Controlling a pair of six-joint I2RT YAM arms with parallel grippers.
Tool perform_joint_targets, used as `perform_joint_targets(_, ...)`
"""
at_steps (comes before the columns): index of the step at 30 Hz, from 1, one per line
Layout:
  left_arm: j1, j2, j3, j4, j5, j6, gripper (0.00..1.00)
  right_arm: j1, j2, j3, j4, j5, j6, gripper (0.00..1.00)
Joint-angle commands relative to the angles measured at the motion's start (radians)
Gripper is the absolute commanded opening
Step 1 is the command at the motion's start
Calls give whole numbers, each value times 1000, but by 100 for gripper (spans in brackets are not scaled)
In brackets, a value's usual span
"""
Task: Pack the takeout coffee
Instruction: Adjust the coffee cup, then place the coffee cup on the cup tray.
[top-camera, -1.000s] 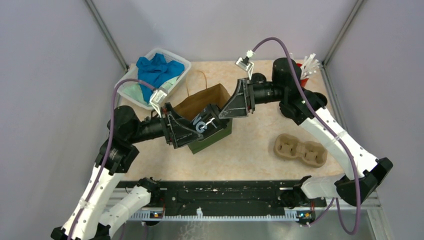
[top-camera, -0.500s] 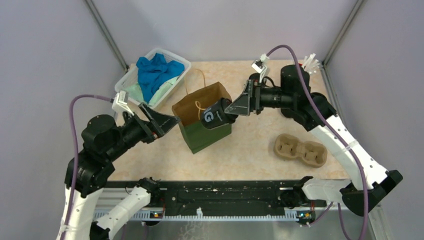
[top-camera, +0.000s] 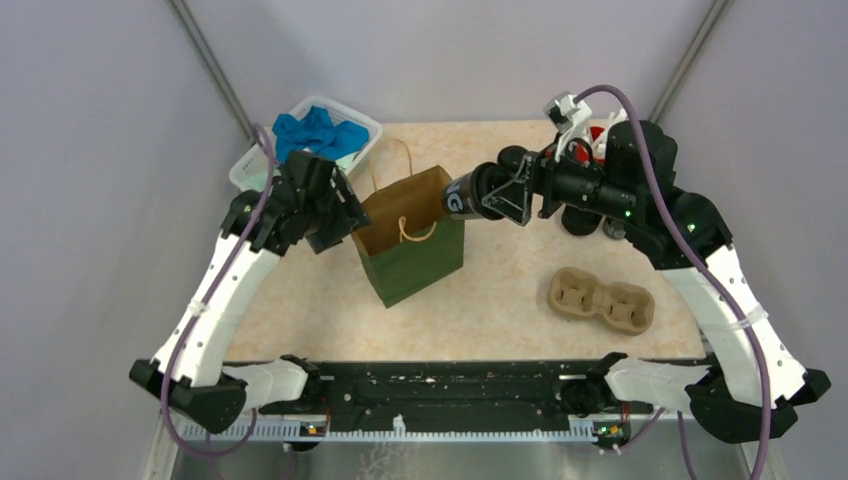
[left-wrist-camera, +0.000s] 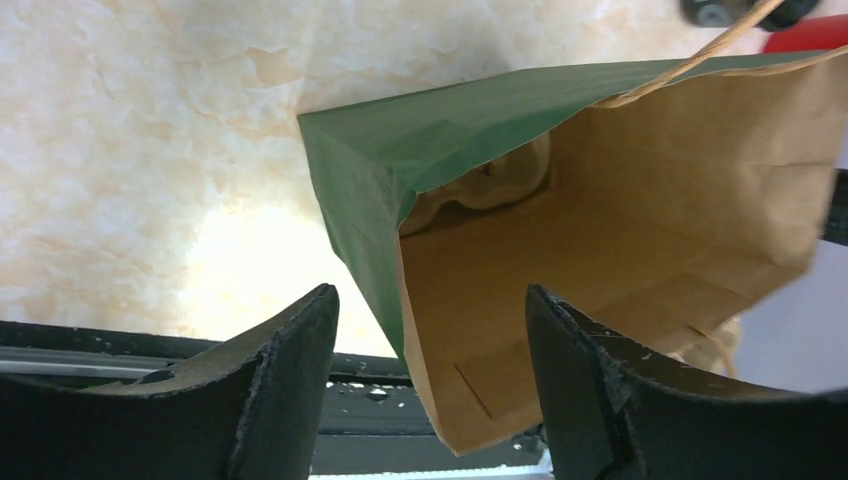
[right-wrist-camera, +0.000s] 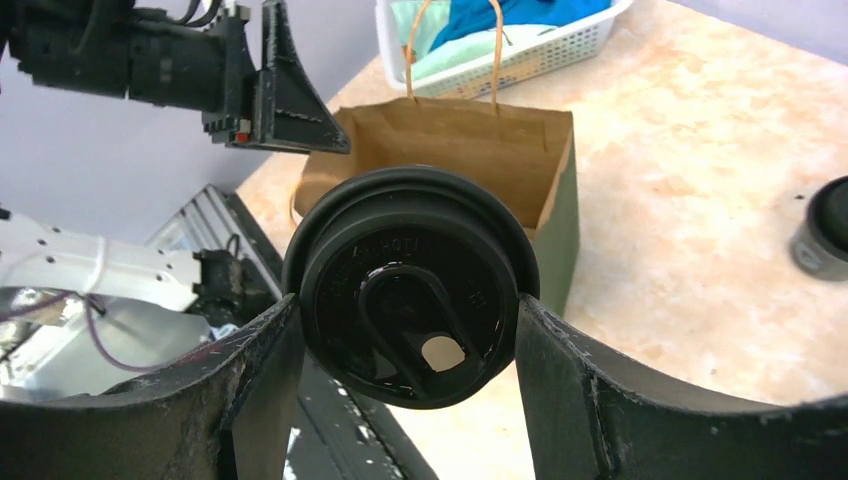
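Sideways in the clamped right gripper (right-wrist-camera: 405, 325), the small black disposable cup (right-wrist-camera: 405, 255) with a round black lid hangs just beside the green paper bag's (top-camera: 415, 262) mouth, apparently for tipping in, while the spread, empty left gripper (left-wrist-camera: 430, 300) waits at the opposite rim, probably to steady it.

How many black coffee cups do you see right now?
2. The first cup is held sideways in the right gripper, by the paper bag's open top. The second cup stands on the table beside the right arm. More may be hidden behind that arm.
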Motion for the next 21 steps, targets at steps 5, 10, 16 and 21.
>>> perform_joint_targets(5,-1,45,-28,96,-37,161,53,-3,32,96,9,62,-192,31)
perform_joint_targets(10,-2,74,-63,172,-1,237,31,5,111,152,5,-6,-289,28)
perform_joint_targets(16,-2,95,-70,274,16,372,8,74,213,253,-82,-47,-470,26)
perform_joint_targets(21,-2,19,-145,534,74,530,0,115,233,243,-68,-90,-605,25)
